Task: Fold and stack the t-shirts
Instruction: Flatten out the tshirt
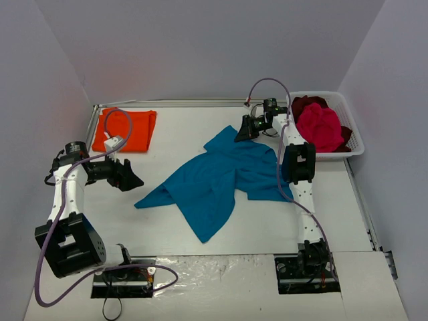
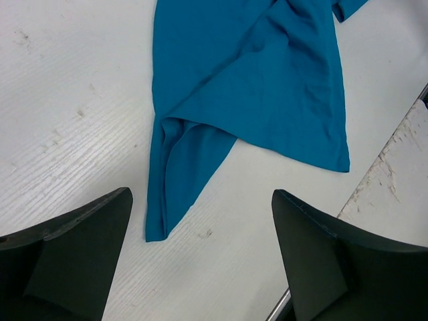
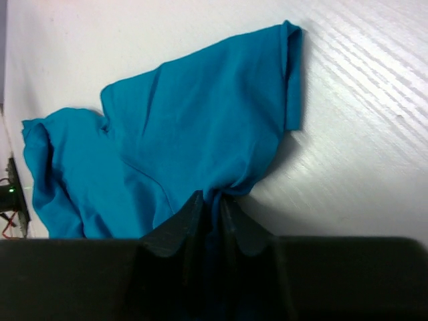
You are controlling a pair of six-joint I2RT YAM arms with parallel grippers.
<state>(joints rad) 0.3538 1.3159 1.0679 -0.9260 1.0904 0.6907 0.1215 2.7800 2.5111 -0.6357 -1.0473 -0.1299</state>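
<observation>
A teal-blue t-shirt lies crumpled across the middle of the table. My right gripper sits at its far edge, shut on a pinch of the cloth. The shirt's near-left corner points toward my left gripper, which stands open just left of it with that corner showing below, between its fingers. An orange t-shirt lies folded flat at the back left. A magenta-pink t-shirt and a dark red one are bundled in the basket.
The white slotted basket stands at the back right corner, right beside my right arm. A metal rail runs along the table's far edge. Grey walls close in on both sides.
</observation>
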